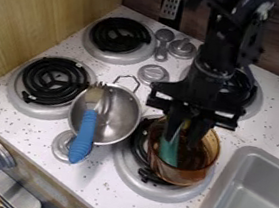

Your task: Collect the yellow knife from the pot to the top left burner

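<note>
My gripper [185,134] hangs down over the amber see-through pot [207,164] on the front right burner, its fingertips at or inside the rim. The two fingers stand apart. Between and below them a teal utensil [169,151] leans in the pot, a pale narrow part pointing up; whether it touches a finger I cannot tell. I cannot make out anything clearly yellow in the pot. The top left burner [120,35] has a black coil in a silver ring, with nothing lying on it.
Left of the amber pot, a metal pan [121,117] holds a blue-handled fork [83,136] sticking out over its rim. Another burner [54,82] lies farther left, one more [255,98] behind my arm. Small metal shakers [183,46] stand at the back; a sink [254,197] is at right.
</note>
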`<move>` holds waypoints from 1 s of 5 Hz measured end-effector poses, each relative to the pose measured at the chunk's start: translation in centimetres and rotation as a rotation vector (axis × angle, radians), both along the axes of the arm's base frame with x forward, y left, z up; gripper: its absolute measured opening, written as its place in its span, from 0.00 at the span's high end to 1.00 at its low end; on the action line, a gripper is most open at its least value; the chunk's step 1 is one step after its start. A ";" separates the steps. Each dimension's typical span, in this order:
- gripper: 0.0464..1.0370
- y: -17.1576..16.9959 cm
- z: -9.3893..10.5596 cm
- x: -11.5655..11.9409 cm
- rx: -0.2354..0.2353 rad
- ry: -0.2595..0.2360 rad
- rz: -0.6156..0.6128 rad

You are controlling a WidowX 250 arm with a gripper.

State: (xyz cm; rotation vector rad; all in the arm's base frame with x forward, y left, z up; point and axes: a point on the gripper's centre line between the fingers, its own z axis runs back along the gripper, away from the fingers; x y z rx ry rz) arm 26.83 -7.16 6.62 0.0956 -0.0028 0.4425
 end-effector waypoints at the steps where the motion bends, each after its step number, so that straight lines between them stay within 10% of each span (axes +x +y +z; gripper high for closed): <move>1: 0.72 -0.8 3.3 2.5 0.018 -0.023 0.008; 5: 0.72 7.1 1.3 0.8 0.062 0.032 -0.047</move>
